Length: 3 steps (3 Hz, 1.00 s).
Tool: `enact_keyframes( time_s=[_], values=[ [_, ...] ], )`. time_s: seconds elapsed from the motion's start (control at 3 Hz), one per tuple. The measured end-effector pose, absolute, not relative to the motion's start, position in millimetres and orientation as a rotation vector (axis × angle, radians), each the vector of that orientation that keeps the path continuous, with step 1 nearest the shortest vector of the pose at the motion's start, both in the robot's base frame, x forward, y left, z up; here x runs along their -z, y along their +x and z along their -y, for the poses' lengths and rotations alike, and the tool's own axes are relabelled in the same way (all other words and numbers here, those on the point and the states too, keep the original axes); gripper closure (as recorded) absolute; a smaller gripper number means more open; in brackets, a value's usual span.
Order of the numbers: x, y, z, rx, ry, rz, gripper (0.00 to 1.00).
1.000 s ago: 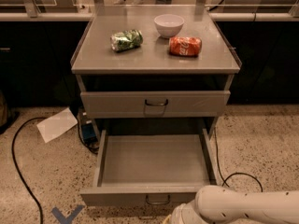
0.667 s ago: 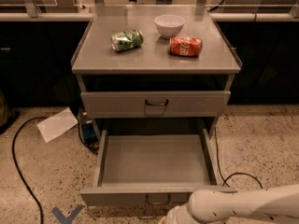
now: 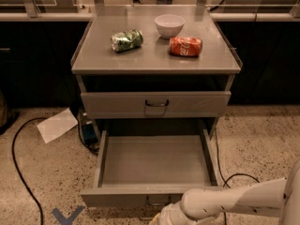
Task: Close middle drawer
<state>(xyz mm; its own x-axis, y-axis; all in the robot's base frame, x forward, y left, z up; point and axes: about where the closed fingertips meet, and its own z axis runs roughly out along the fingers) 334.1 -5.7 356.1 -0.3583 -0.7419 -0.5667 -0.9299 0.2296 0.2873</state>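
The middle drawer [image 3: 154,161] is pulled far out of the grey cabinet, its plain tray interior empty. Its flat front [image 3: 117,197] faces me, with the small loop handle [image 3: 158,201] at its centre. Above it the top drawer [image 3: 155,104] with the dark handle is shut. My white arm [image 3: 234,201] reaches in from the bottom right. My gripper [image 3: 160,218] is at the bottom edge of the view, just below the drawer's handle and front, and mostly cut off by the frame.
On the cabinet top [image 3: 154,60] lie a green can, a white bowl [image 3: 169,25] and a red can [image 3: 185,46]. A sheet of paper [image 3: 57,124] and black cables [image 3: 21,172] lie on the speckled floor at the left; another cable [image 3: 234,177] runs at the right.
My arm has reached slightly further left along the bottom edge, toward the drawer's handle. The middle drawer stays pulled out as before.
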Motion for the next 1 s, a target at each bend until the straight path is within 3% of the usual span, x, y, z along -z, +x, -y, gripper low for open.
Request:
enact_keyframes(
  time_s=[1.0],
  values=[
    [-391.9,388.7,5.2,-0.719,-1.494,-2.126,1.0]
  ],
)
